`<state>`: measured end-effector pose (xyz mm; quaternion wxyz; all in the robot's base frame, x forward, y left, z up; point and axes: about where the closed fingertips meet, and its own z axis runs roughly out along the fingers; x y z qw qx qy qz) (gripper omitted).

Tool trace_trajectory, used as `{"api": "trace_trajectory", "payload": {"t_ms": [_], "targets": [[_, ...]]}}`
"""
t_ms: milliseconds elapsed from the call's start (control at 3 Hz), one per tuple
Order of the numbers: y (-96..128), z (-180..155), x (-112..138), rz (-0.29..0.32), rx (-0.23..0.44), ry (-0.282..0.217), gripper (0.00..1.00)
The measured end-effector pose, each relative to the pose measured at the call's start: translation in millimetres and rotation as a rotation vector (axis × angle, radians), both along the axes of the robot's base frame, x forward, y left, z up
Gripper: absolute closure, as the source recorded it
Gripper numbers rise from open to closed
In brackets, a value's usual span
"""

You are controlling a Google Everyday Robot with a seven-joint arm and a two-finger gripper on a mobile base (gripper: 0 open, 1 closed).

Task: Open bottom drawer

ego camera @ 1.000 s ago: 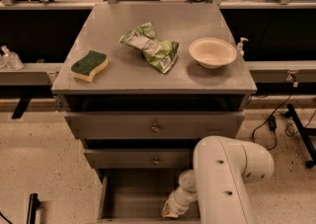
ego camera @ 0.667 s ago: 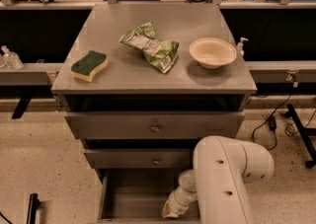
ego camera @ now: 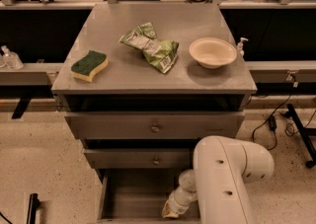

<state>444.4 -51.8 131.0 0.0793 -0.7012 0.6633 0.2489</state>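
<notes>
The grey cabinet has three drawers. The bottom drawer is pulled out, and its plain grey box interior shows at the lower edge of the view; its front and knob are out of view below the frame. The middle drawer and the wider top drawer are pushed in, each with a small round knob. My white arm reaches down at the lower right. My gripper hangs over the right part of the open bottom drawer, near the bottom edge of the view.
On the cabinet top lie a green-and-yellow sponge, a crumpled green chip bag and a beige bowl. A small pump bottle stands behind the right corner. Cables run on the floor at the right.
</notes>
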Motion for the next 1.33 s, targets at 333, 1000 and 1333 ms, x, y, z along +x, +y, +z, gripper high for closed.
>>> {"api": "trace_trajectory", "payload": {"t_ms": [333,1000,1333], "targets": [[0.0,0.0,0.0,0.000,0.000,0.000,1.00],[0.2,-0.3,-0.7,0.000,0.000,0.001,0.75],[0.5,-0.7,-1.4,0.001,0.001,0.002,0.52]]}}
